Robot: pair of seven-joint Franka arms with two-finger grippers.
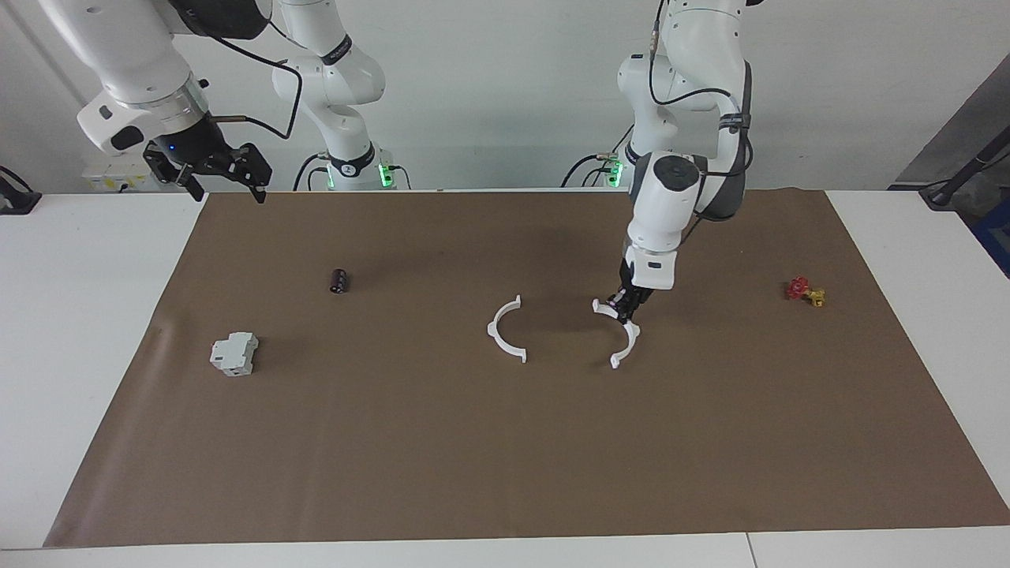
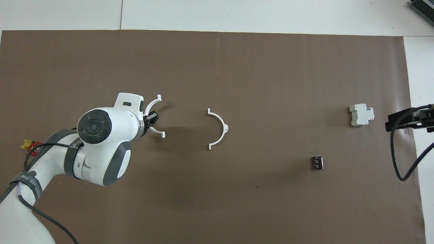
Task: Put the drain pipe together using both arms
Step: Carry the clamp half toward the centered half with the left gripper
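We counted two white jointed arms, two thin white plastic half-rings, one grey block, one dark cylinder and one small valve, all on a matte brown paper sheet [image 1: 505, 442] laid over the white table [image 1: 71, 331]. Going across the facing view, the right gripper [image 1: 225, 177] hung in the air over the sheet's side edge at the right arm's end, its black fingers spread wide and holding nothing; that arm waited. At about five o'clock from it sat the pale grey blocky device [image 1: 234, 353], angular and stepped, and at two o'clock from that block lay the small dark cylinder [image 1: 340, 281], ribbed and lying on its side. Near the middle lay the free half-ring [image 1: 505, 329], a flat smooth arc with small tabs at its ends, its opening turned toward three o'clock. Well apart from it, at three o'clock, was the second half-ring [image 1: 626, 338], opening toward nine o'clock, so the two curves faced each other. The left gripper [image 1: 628, 304] was down at this arc, fingertips pinched shut on its upper part. At three o'clock again, near the left arm's end, sat the red-and-yellow valve [image 1: 806, 292], knobbly and glossy.
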